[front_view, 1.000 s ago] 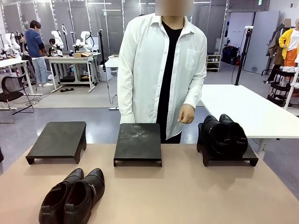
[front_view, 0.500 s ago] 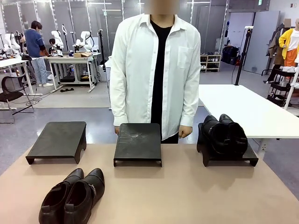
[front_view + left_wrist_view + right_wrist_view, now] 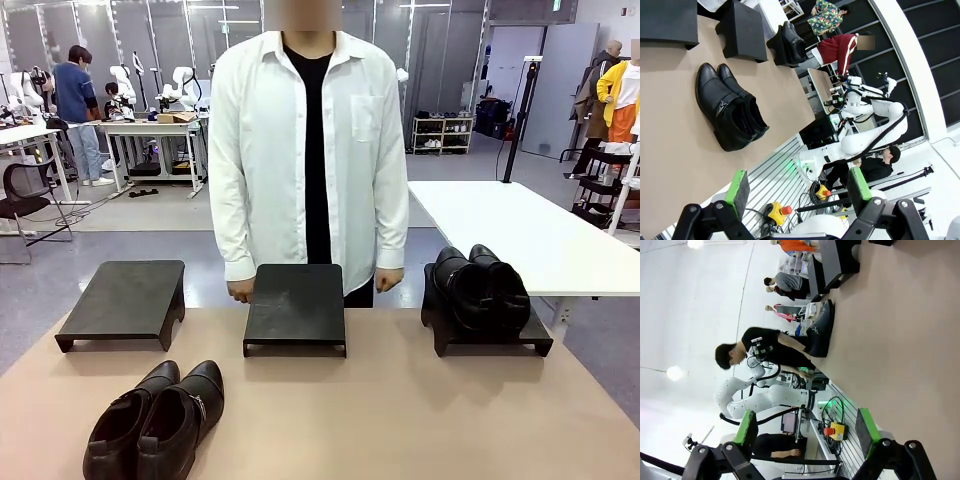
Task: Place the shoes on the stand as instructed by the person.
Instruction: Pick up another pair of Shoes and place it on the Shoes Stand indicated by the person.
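Roughly half the job looks done, judging by how things lie. Nearest the robot, a loose pair (image 3: 155, 422) of glossy black shoes sits side by side on the tabletop (image 3: 420, 420), on the robot's left, toes turned toward the stands and not on any of them. Beyond it, three dark stands run in a row along the far edge. The left stand (image 3: 125, 298) and the middle stand (image 3: 295, 300) are bare. The right stand (image 3: 495, 343) already carries the second pair (image 3: 480, 285), set close together on top. Farthest off, the person (image 3: 300, 150) faces the robot from behind the middle stand, both hands (image 3: 240, 291) hanging low by its far corners. Neither hand is clearly pointing, so which bare stand is meant cannot be read from this moment. What remains is lifting the loose pair onto the chosen stand.

Both arms look idle. The left end effector (image 3: 798, 192) is spread wide, its green pads well apart with nothing between them, up off the tabletop and well away from the loose pair. The right end effector (image 3: 805, 434) is likewise released, empty and touching nothing.
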### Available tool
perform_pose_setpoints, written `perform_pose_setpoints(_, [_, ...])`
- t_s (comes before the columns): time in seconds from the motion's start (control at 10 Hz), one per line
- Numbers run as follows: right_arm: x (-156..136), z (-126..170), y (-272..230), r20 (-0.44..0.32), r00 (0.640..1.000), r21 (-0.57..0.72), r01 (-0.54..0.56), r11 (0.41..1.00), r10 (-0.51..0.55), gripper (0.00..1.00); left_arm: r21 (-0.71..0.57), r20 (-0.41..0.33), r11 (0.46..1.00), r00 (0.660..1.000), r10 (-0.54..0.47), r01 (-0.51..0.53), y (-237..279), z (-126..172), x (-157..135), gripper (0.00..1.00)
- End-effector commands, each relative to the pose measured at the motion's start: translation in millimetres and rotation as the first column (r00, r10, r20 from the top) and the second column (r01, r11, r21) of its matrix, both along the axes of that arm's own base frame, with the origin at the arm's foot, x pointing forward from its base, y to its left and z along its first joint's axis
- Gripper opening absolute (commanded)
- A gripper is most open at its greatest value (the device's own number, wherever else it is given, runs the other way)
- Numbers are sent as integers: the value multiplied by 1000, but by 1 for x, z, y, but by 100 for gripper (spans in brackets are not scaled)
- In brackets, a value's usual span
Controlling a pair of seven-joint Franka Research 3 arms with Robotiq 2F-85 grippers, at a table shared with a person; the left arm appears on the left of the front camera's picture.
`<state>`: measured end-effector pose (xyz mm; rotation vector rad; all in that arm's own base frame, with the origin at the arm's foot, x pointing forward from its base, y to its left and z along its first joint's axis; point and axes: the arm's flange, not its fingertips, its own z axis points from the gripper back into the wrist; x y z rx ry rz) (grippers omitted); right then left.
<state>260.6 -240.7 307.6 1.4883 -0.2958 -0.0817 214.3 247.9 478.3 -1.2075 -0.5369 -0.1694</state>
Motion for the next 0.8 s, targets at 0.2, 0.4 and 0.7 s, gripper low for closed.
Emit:
perform_pose_setpoints(0.2, [-3, 1, 4, 8, 1000, -8, 11, 1000, -11, 100, -5, 14, 1000, 1000, -8, 8, 1, 1, -1, 100])
perform_pose_setpoints(0.4, [-3, 1, 4, 8, 1000, -8, 11, 1000, -11, 100, -5, 14, 1000, 1000, -8, 8, 1, 1, -1, 100])
perform_pose_setpoints(0.7, [-3, 1, 4, 8, 1000, -8, 11, 1000, -11, 100, -5, 14, 1000, 1000, -8, 8, 1, 1, -1, 100])
